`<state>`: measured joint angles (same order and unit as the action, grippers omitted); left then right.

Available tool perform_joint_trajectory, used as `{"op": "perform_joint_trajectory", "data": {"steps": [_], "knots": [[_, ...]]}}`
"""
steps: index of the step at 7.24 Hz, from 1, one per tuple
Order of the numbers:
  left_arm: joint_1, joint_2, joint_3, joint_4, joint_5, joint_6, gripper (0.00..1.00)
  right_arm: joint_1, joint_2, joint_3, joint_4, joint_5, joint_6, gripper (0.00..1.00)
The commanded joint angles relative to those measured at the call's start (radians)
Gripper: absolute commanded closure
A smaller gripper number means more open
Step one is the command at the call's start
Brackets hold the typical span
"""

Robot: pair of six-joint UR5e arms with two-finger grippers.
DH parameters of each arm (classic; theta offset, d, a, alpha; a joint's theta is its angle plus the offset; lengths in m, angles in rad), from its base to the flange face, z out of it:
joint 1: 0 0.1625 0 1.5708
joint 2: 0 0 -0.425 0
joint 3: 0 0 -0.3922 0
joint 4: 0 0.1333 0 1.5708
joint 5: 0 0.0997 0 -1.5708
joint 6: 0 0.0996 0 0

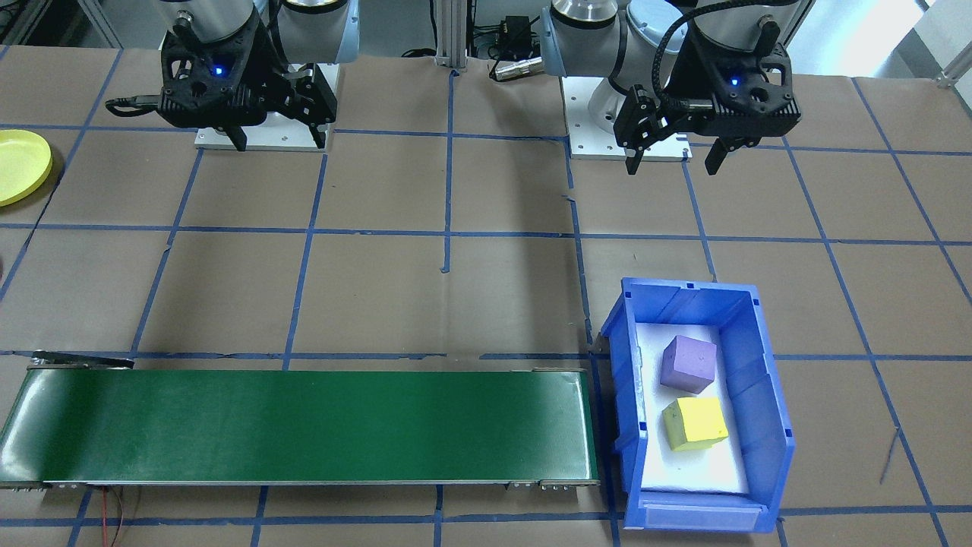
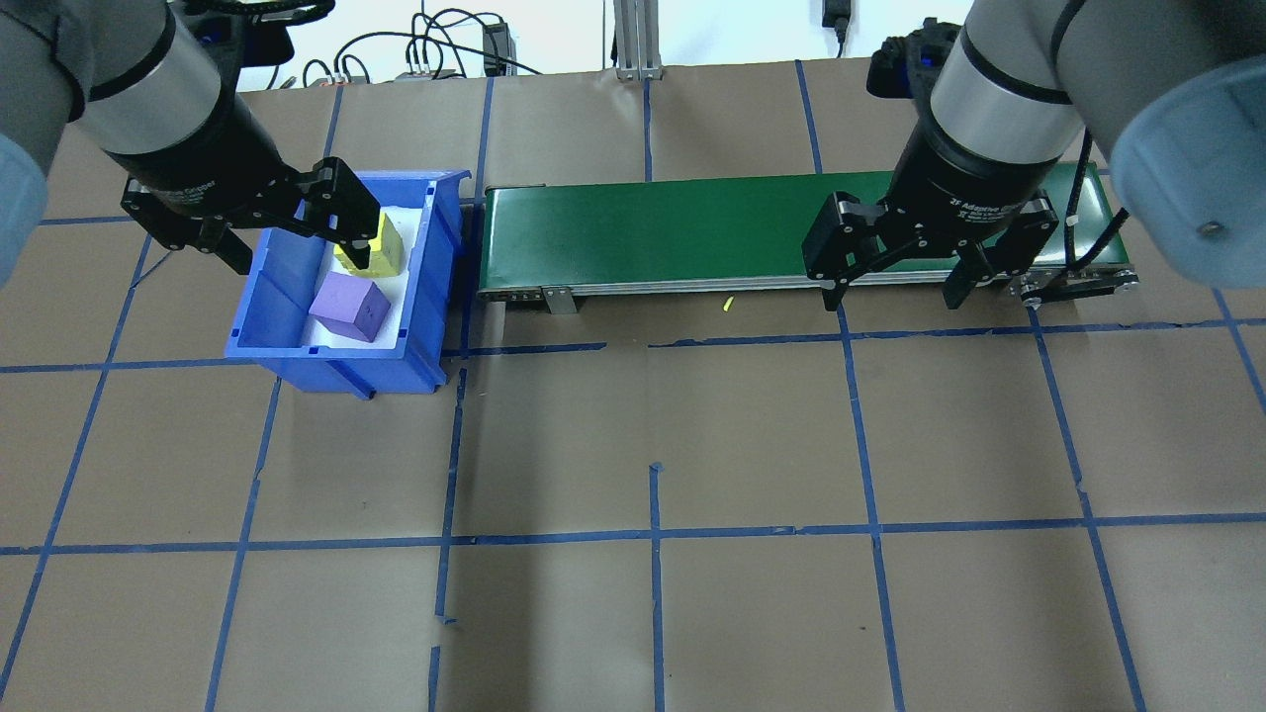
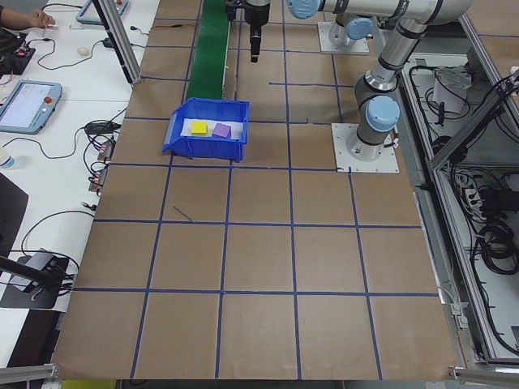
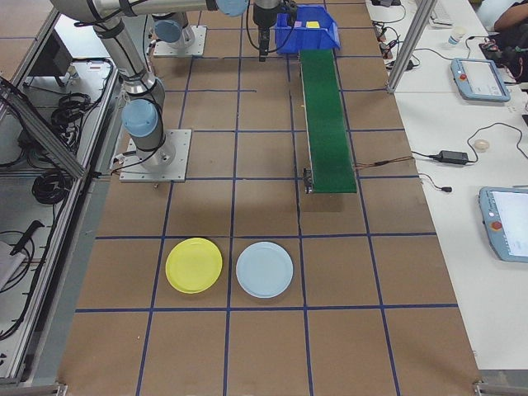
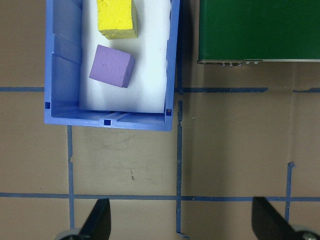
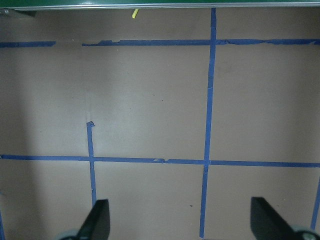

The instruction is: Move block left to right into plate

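Lower the wide-open, empty left gripper (image 1: 674,157) squarely over one block (image 1: 688,363) inside the bin (image 1: 767,425), clearing its walls

**Bystanders on the taped table**

A green conveyor belt (image 1: 304,425) lies along the brown table (image 1: 456,289), which is crossed by blue tape lines. A pale blue plate (image 4: 264,269) rests beyond the belt's far end. Tablets (image 3: 28,105) and cables (image 3: 65,146) sit on the white side bench (image 3: 49,178).
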<state>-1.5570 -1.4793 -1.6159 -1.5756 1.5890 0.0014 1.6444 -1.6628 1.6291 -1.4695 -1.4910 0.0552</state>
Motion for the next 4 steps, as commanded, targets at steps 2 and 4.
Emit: {"op": "perform_joint_trajectory", "data": {"steps": [2, 4], "knots": [[-0.003, -0.004, -0.027, 0.008, 0.006, 0.002, 0.00, 0.000, 0.000, 0.000, 0.000, 0.000, 0.000, 0.00], [-0.003, -0.003, -0.030, 0.000, 0.011, 0.003, 0.00, 0.000, 0.000, 0.000, 0.000, 0.000, 0.000, 0.00]]}}
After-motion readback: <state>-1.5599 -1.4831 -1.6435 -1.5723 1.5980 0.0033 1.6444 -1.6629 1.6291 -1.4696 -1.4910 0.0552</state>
